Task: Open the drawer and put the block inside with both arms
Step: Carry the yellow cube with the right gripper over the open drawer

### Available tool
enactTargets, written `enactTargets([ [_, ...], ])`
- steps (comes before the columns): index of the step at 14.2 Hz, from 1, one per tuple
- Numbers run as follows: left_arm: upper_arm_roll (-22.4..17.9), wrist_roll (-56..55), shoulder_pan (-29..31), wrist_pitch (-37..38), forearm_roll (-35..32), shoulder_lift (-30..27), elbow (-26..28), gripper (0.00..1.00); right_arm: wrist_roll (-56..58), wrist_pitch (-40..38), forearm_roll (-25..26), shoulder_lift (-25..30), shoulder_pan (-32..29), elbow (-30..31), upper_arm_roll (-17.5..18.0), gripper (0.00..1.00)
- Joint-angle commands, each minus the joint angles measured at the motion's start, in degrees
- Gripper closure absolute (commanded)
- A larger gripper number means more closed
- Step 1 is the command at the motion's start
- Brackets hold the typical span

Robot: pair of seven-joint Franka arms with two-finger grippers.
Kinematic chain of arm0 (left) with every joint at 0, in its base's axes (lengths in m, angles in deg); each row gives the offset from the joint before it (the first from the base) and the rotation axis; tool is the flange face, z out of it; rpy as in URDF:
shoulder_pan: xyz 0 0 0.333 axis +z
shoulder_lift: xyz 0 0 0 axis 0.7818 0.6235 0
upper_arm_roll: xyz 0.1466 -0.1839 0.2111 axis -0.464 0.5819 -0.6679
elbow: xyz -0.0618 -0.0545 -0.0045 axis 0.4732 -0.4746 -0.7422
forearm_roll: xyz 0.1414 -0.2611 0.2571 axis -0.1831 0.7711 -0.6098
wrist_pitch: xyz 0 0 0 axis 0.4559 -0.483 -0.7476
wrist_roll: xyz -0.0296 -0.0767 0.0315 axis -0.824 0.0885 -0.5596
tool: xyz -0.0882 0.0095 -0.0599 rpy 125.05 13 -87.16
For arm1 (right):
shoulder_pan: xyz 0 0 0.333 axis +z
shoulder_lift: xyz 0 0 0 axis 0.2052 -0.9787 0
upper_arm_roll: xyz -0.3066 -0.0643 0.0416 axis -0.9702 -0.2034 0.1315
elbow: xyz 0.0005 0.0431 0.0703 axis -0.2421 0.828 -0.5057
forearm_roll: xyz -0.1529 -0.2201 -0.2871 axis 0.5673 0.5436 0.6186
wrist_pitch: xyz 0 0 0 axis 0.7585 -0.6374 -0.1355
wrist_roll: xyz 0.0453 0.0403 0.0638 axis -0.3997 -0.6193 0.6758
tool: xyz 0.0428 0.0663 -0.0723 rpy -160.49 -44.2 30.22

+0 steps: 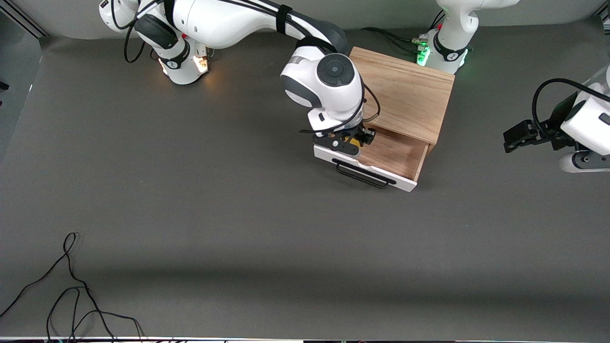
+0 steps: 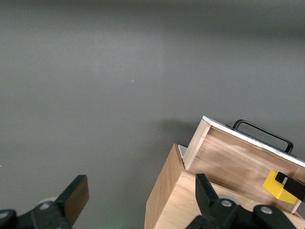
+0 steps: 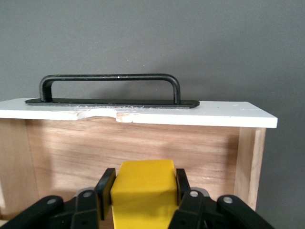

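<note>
The light wooden box [image 1: 405, 90] stands near the left arm's base. Its drawer [image 1: 398, 153] is pulled open toward the front camera, with white front panel and black wire handle [image 1: 364, 175]. My right gripper [image 1: 351, 141] reaches down into the open drawer, shut on the yellow block [image 1: 353, 141]. In the right wrist view the block [image 3: 142, 191] sits between the pads [image 3: 106, 186], just inside the white panel [image 3: 143, 117]. My left gripper [image 1: 509, 140] waits open and empty over the table beside the box; its view shows its fingers [image 2: 76, 195], the drawer [image 2: 238, 157] and block [image 2: 276, 186].
A loose black cable [image 1: 71, 286] lies on the grey table near the front camera, toward the right arm's end. More cables [image 1: 395, 35] run by the left arm's base. The right arm's forearm hangs over the box's edge.
</note>
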Motion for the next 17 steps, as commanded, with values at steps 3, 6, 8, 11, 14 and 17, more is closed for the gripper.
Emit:
enactTargets([
  [3, -0.1, 1.4, 0.1, -1.1, -0.6, -1.6, 2.5, 0.0, -1.3, 0.9, 1.6, -1.6, 2.3, -1.0, -1.7, 0.79],
  [6, -1.7, 3.0, -0.4, -1.1, -0.4, -2.2, 3.0, 0.0, -1.3, 2.4, 1.6, -2.9, 3.0, -1.0, -3.1, 0.78],
  [8, -2.2, 5.2, 0.1, -0.2, 0.0, -2.2, 3.2, 0.0, -1.4, 2.6, 1.6, -3.3, 3.1, -1.0, -3.1, 0.73],
  [11, -2.7, 6.0, 0.1, -0.1, 0.0, -2.2, 3.2, 0.0, -1.4, 3.4, 1.6, -3.4, 3.1, -0.5, -3.1, 0.7],
  [14, -2.7, 6.0, 0.1, -0.4, 0.0, -2.5, 3.6, 0.0, -1.4, 3.6, 2.2, -3.4, 3.1, -0.3, -3.1, 0.07],
  [17, -2.7, 6.0, -0.2, -3.0, 0.0, -6.3, 9.1, 0.0, -1.3, 3.6, 2.8, -3.2, 3.1, -0.7, -3.1, 0.0],
])
